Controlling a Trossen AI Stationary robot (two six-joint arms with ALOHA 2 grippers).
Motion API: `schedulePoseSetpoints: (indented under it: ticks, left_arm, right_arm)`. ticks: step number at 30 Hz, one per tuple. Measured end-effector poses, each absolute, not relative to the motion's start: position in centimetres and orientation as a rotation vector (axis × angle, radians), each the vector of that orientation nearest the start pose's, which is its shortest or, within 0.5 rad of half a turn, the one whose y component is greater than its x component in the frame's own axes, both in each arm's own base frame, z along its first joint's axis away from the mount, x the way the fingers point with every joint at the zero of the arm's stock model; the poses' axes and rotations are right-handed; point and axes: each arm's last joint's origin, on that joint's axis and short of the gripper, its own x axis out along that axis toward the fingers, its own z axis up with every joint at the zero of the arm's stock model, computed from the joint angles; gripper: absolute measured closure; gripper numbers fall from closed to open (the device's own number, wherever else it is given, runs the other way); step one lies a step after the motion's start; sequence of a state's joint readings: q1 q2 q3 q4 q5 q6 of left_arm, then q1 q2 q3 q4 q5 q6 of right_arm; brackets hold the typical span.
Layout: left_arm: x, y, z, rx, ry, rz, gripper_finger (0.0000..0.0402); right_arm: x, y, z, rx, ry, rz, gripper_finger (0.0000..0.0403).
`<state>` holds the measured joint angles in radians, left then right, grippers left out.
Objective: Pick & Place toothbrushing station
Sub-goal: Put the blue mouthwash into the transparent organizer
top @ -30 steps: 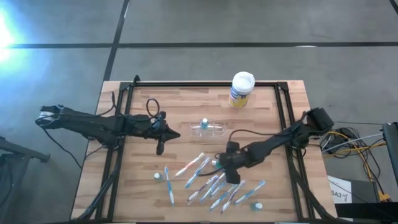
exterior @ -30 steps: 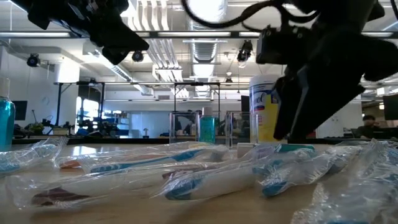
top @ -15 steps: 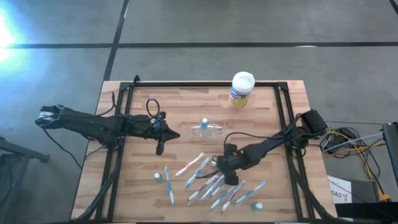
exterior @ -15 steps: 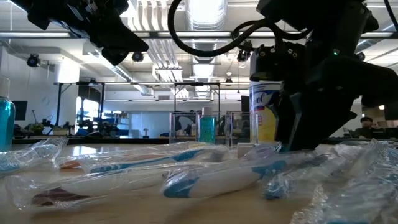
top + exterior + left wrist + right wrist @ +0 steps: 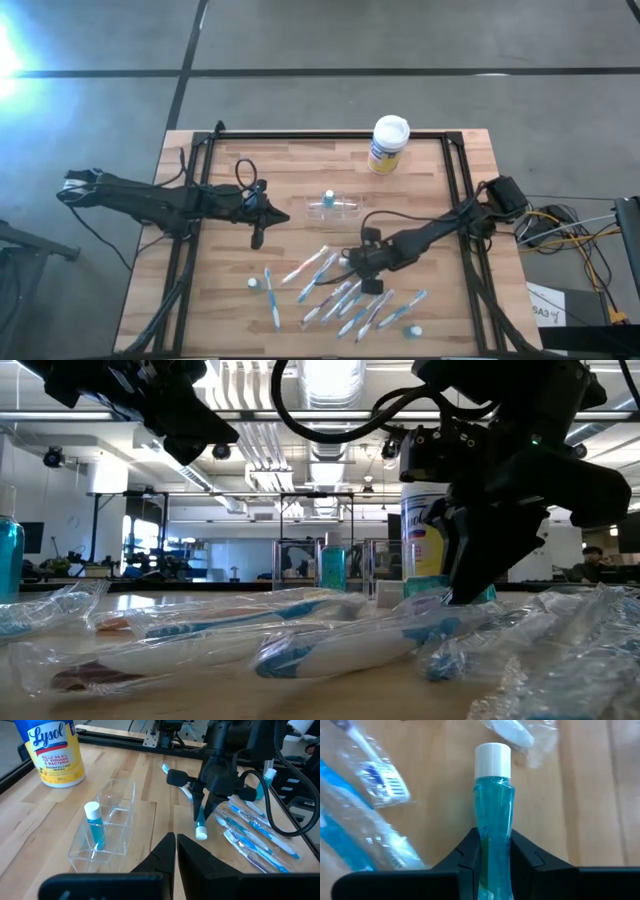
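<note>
A clear plastic holder (image 5: 336, 208) stands on the wooden table with one small teal tube (image 5: 95, 827) upright in the middle compartment. Wrapped white-blue toothbrushes (image 5: 330, 290) lie scattered near the front edge, with loose tubes (image 5: 253, 283) among them. My right gripper (image 5: 353, 262) is down at the pile's far edge, shut on another teal, white-capped tube (image 5: 492, 805). My left gripper (image 5: 176, 851) hovers shut to the left of the holder, with nothing in it. My right gripper pinches the tube's teal body (image 5: 493, 837) between its two fingers (image 5: 470, 852), away from the cap. The fingers slant steeply down from the table's right. The tube runs on past the fingertips, white cap (image 5: 201, 833) lowest. Whether the cap touches the table, I cannot tell.
A white-lidded canister with a yellow-blue label (image 5: 388, 145) stands at the table's far edge. Black frame rails (image 5: 200, 190) run along the left, right and far sides. Bare wood lies between the holder and the brushes.
My right gripper's fingers have shut on the teal tube at the far edge of the toothbrush pile. The wrapped brushes beside it have shifted slightly.
</note>
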<state>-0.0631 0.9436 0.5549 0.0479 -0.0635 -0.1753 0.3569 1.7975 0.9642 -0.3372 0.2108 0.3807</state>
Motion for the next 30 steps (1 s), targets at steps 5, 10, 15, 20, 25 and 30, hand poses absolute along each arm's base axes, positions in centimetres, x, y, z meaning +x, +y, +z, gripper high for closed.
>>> schedulePoseSetpoints:
  ticks: [5, 10, 15, 20, 25, 30]
  left_arm:
    - [20.5, -1.1, 24.8, -0.152, 0.339, 0.03, 0.0383]
    - [20.5, -1.1, 24.8, -0.152, 0.336, 0.03, 0.0378]
    - [20.5, -1.1, 24.8, -0.158, 0.336, 0.028, 0.0376]
    - [20.7, -1.2, 25.0, -0.156, 0.332, 0.018, 0.0376]
    - [21.6, -1.3, 26.2, -0.171, 0.332, 0.001, 0.0376]
    - [24.1, -1.5, 28.5, -0.158, 0.463, 0.012, 0.0376]
  right_arm:
    - [30.4, 10.5, 13.8, -0.035, 1.091, -0.129, 0.0347]
    - [29.7, 10.2, 16.1, -0.064, 0.91, -0.11, 0.0347]
    - [28.2, 9.6, 19.0, -0.061, 0.54, 0.001, 0.0348]
    - [25.7, 7.7, 19.9, -0.086, 0.259, 0.057, 0.0348]
    - [24.2, 5.5, 19.6, -0.095, 0.086, -0.003, 0.0348]
    - [23.2, 4.1, 18.2, -0.085, 0.01, -0.05, 0.0348]
